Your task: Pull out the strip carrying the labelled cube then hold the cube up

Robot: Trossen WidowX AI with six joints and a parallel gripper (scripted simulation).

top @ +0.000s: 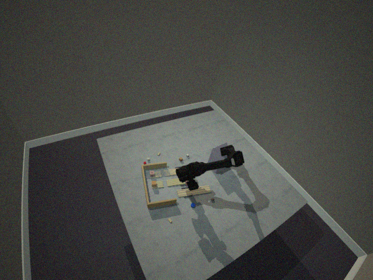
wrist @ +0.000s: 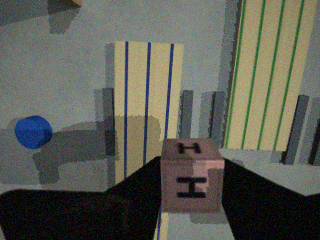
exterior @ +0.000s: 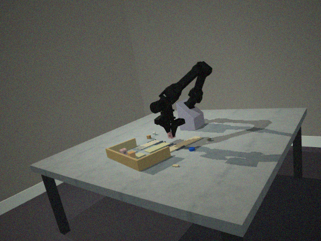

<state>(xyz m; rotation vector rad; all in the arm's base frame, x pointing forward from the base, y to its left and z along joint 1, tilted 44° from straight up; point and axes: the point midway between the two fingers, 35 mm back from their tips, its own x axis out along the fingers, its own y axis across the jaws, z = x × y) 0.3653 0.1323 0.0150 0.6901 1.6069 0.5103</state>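
Note:
My gripper is shut on the pink cube marked H and holds it up above the table. The blue-lined strip lies in one piece outside the three-sided wooden frame, with nothing on it. The green-lined strip has a gap before its short far piece. An orange cube sits at that far end. Another pink cube is at the far end of the third strip, partly hidden by the arm.
The wooden frame surrounds the strips' far ends. Dark low rails flank the strips. A blue disc, a small tan block and a small orange block lie outside.

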